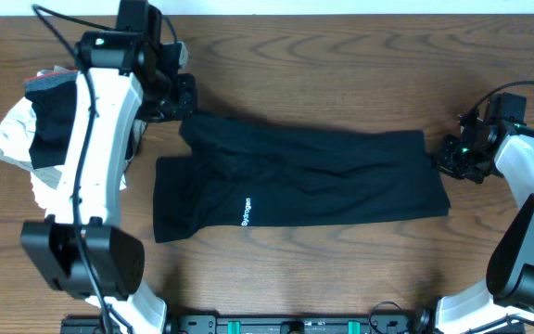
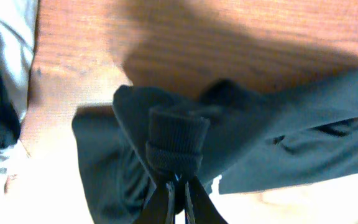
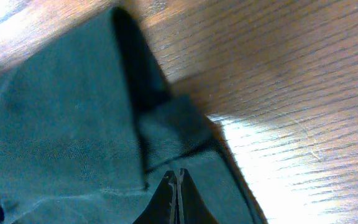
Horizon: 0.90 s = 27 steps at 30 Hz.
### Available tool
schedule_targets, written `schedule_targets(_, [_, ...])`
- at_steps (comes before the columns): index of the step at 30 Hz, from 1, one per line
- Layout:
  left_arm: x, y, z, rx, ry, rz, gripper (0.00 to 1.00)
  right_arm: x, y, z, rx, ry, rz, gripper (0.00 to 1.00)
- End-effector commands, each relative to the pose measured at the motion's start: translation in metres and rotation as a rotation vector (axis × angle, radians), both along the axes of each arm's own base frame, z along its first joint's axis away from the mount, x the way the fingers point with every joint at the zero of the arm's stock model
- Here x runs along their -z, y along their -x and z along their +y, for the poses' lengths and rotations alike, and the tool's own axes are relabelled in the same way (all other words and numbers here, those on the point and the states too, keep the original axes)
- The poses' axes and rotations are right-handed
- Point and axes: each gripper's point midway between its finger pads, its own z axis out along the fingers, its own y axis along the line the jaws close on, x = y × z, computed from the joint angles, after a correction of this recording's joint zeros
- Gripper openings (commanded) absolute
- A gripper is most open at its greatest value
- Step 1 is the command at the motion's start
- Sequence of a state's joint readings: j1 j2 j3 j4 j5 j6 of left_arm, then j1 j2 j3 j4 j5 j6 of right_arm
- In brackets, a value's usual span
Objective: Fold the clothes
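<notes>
Left hand (image 2: 179, 194), right hand (image 3: 177, 186) clamped on clothes (image 1: 295, 176); lettering (image 1: 246, 211) only overhead

Lettering (image 1: 246, 211) on the clothes (image 1: 332, 176) is small but readable.

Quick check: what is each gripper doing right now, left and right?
Left gripper: closed, pinching bunched fabric of the black garment.
Right gripper: closed on the same garment's edge.

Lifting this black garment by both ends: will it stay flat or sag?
Likely floppy: the large black soft-fabric garment bunches at the left gripper. Its middle would probably sag. Seems thin at the right gripper, so probably light.
</notes>
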<state>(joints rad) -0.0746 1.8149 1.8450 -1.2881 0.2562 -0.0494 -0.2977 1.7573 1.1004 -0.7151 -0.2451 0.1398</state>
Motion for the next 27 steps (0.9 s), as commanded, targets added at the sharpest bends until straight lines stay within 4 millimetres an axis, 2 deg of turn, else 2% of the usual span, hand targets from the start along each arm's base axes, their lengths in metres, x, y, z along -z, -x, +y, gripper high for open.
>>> schedule_targets(1, [0.001,0.012,0.004,-0.012,-0.009,0.051,0.06,-0.009,-0.004,-0.005,-0.011,0.027,-0.029,0.01])
schedule_targets(13, [0.048,0.075,0.006,-0.028,-0.021,0.353,0.06,-0.009,-0.003,-0.005,-0.014,0.027,-0.027,0.01])
schedule_targets(20, [0.07,0.11,-0.019,-0.023,0.116,0.513,0.06,-0.009,-0.003,-0.005,-0.014,0.027,-0.027,0.01])
schedule_targets(27, [0.089,0.136,-0.025,0.003,0.093,0.606,0.06,-0.009,-0.004,-0.005,-0.015,0.027,-0.03,0.01])
